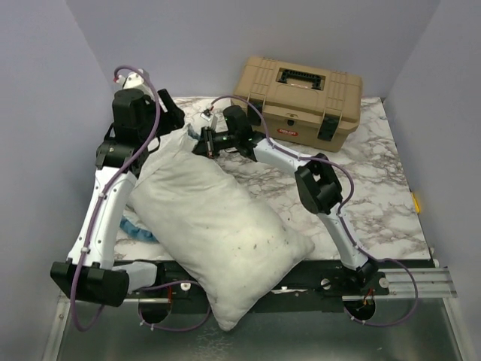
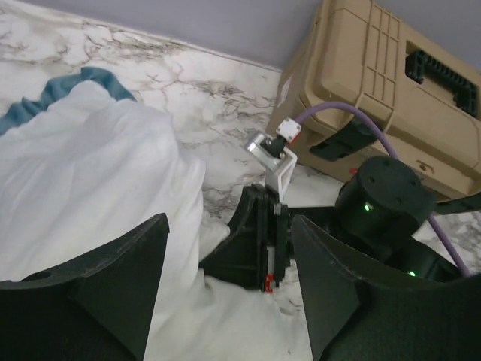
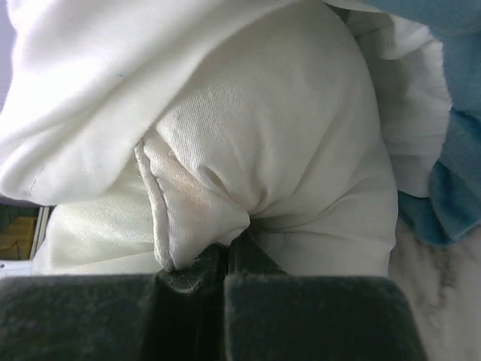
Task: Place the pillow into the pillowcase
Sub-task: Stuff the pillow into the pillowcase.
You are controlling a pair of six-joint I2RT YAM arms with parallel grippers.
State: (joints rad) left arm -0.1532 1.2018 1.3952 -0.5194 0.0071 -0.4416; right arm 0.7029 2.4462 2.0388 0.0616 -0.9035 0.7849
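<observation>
**Right gripper [image 3: 225, 263] pinches pillow [image 1: 218, 226]; left gripper [image 2: 225, 293] released**

Top view: the pillow lies bare and diagonal on the desk [image 1: 376, 188], its near end overhanging the desk's edge. The pillowcase [image 1: 139, 229] peeks out beneath it. A shut toolbox [image 1: 301, 101] sits beyond the right gripper.

Left wrist: the left gripper gapes, holding nothing, with the pillow and right gripper ahead.

Right wrist: the right gripper is clenched on a pillow corner, blue frill to its right.

Showing wrinkled, speckled white woven cloth with a faint sheen on the pillow [image 1: 218, 226], soft blue frilled fabric on the pillowcase [image 1: 139, 229], glossy smooth marble-pattern table [image 1: 379, 184], and matt tan ribbed plastic on the toolbox [image 1: 301, 101].
</observation>
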